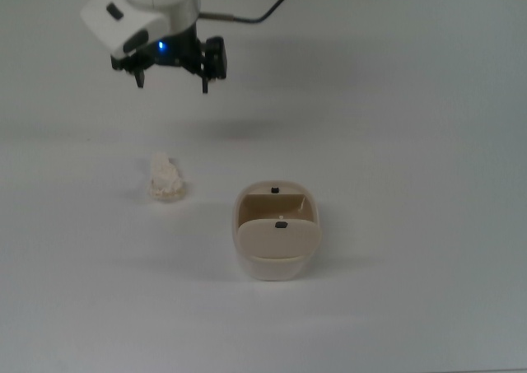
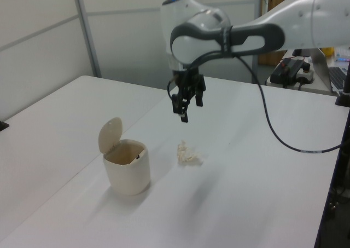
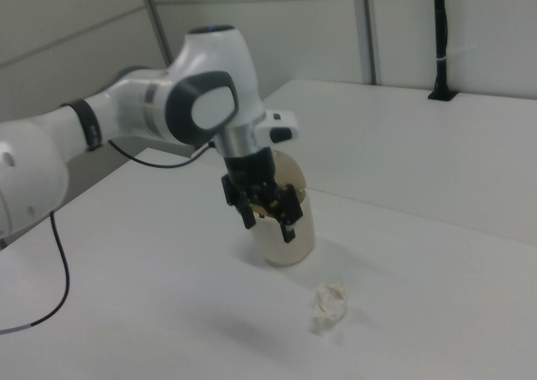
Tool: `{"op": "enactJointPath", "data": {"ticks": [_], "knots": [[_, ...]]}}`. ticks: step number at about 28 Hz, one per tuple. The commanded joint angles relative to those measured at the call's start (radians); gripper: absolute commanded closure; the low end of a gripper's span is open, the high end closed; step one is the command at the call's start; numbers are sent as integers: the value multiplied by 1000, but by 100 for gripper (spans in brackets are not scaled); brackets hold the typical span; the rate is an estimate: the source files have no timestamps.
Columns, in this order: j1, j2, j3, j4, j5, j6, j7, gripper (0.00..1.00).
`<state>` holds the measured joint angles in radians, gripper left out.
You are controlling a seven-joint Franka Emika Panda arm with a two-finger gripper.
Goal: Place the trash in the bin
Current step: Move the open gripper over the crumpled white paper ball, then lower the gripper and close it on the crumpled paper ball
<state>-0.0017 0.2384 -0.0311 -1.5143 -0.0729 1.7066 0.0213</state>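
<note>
The Panda arm reached out over the table, its white links bent at the wrist so that the gripper (image 1: 171,83) (image 2: 183,111) (image 3: 268,226) pointed downward and hung in the air. Its two dark fingers (image 1: 204,83) (image 3: 289,232) stood spread apart, with nothing held between them.
</note>
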Motion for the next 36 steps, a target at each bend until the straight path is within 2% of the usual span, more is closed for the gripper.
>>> {"op": "enactJointPath", "data": {"ticks": [1,8,13,14,20,27,28,30,31,36], "knots": [[-14,55,-4,-26,-18,79,-20,0],[-12,154,-4,-46,-77,177,-17,0],[-14,214,-4,-56,-108,232,-15,15],[-15,226,-4,-56,-116,248,-15,23],[-17,257,-4,-56,-114,317,-14,34],[-14,294,-3,-58,-105,426,17,36],[-12,302,-3,-58,-105,438,20,39],[-9,308,-3,-58,-107,446,22,51],[-9,309,-3,-58,-111,449,20,65],[-9,308,-3,-64,-114,449,11,96]]}}
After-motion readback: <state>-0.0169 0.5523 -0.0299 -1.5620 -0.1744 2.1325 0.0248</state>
